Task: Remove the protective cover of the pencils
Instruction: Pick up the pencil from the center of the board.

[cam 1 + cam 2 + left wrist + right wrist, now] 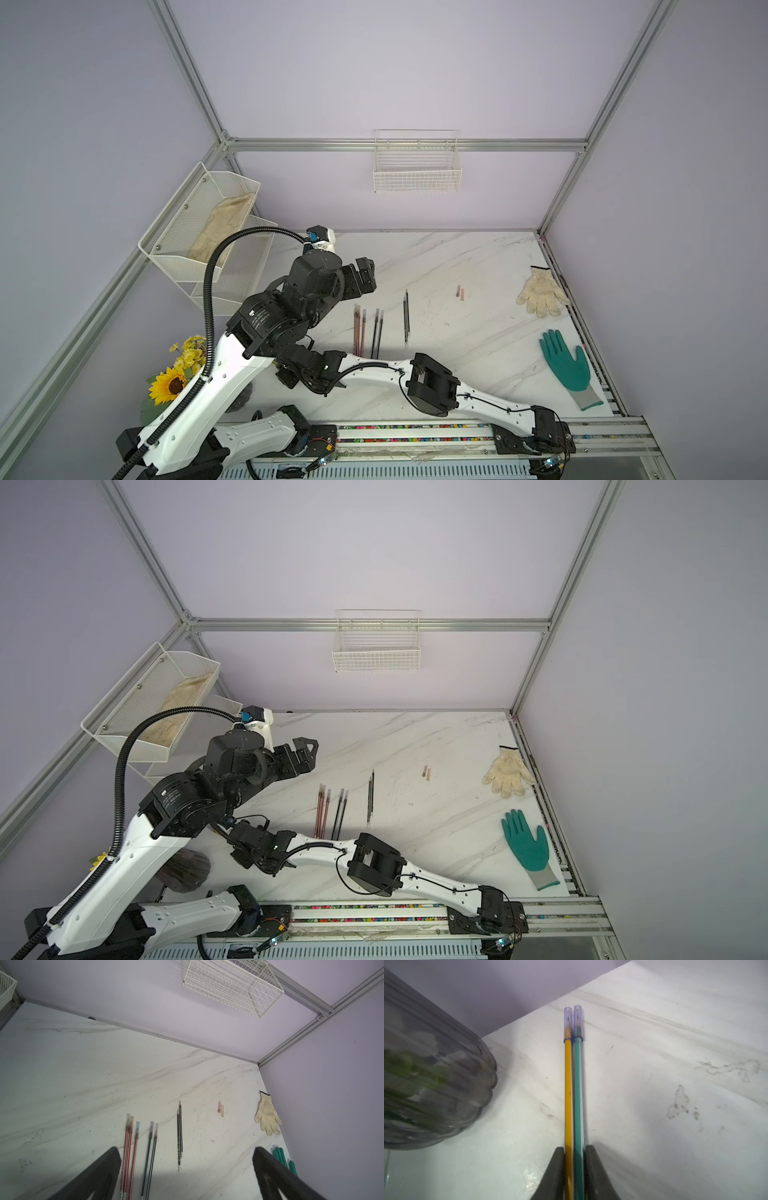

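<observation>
Right gripper point(574, 1148) pinches two pencils point(567, 1088), yellow and teal, clear caps point(568, 1022) on their tips, beside the glass vase point(436, 1084). Left gripper point(187, 1150) hangs spread wide, empty, near the other pencils point(151, 1147) lying on the table point(83, 1084).

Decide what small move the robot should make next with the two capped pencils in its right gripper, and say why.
Probably close the right gripper a little more on the thin yellow pencil. The right gripper seems closed on that and a thin teal pencil, both capped, while the left one hangs apart, holding nothing.
</observation>
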